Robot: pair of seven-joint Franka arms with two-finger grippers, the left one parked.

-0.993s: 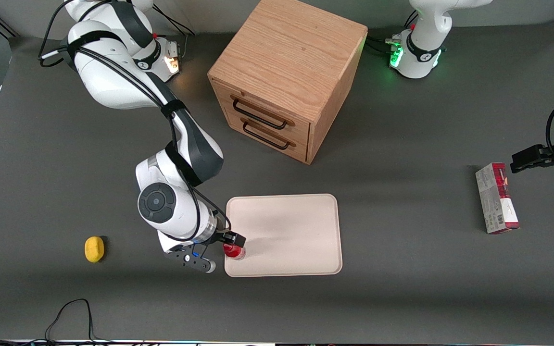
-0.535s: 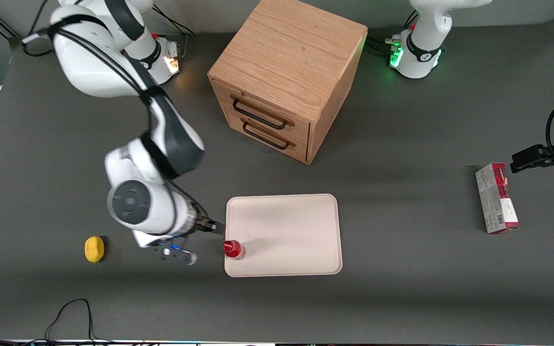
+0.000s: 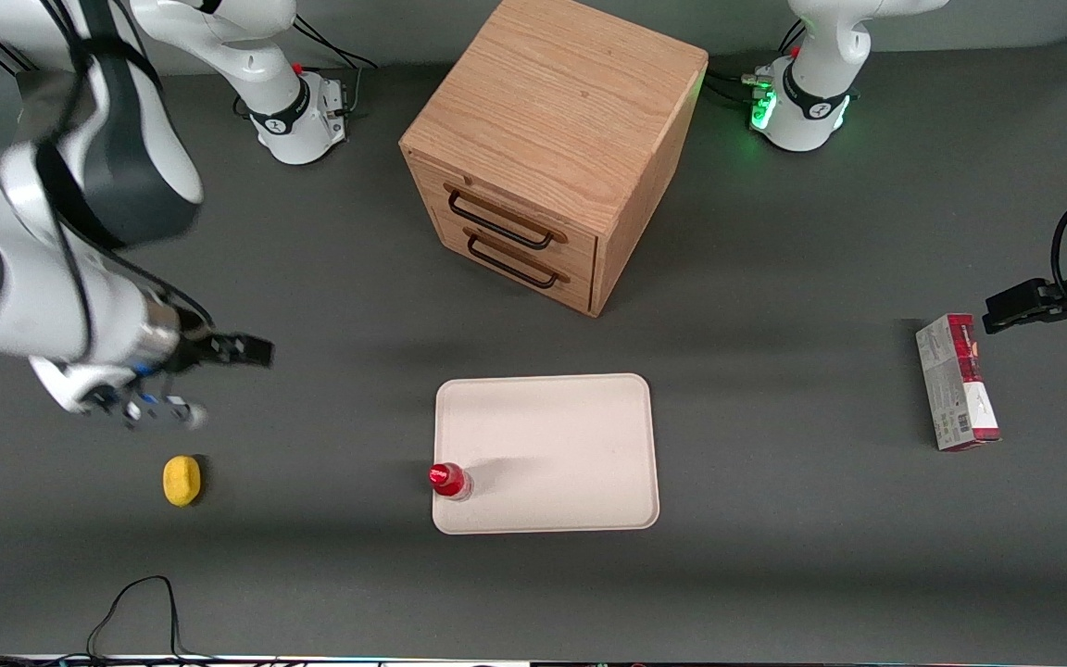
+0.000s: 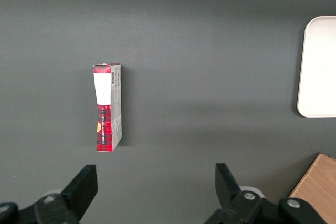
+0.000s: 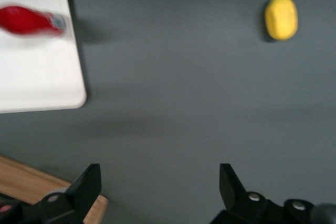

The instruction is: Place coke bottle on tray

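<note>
The coke bottle (image 3: 448, 481), small and red with a red cap, stands upright on the cream-white tray (image 3: 561, 445), at the tray corner nearest the front camera on the working arm's side. It shows as a red blur (image 5: 29, 19) on the tray (image 5: 37, 77) in the right wrist view. My gripper (image 3: 232, 357) is open and empty, raised above the bare table well away from the tray toward the working arm's end. Its fingers (image 5: 86, 182) stand wide apart.
A yellow lemon (image 3: 182, 481) lies on the table toward the working arm's end, nearer the front camera than my gripper; it also shows in the wrist view (image 5: 281, 17). A wooden drawer cabinet (image 3: 552, 148) stands farther back than the tray. A red-and-grey carton (image 3: 957, 382) lies toward the parked arm's end.
My gripper has let go of the bottle and moved up and away from the tray toward the working arm's end. The bottle stays standing on the tray.
</note>
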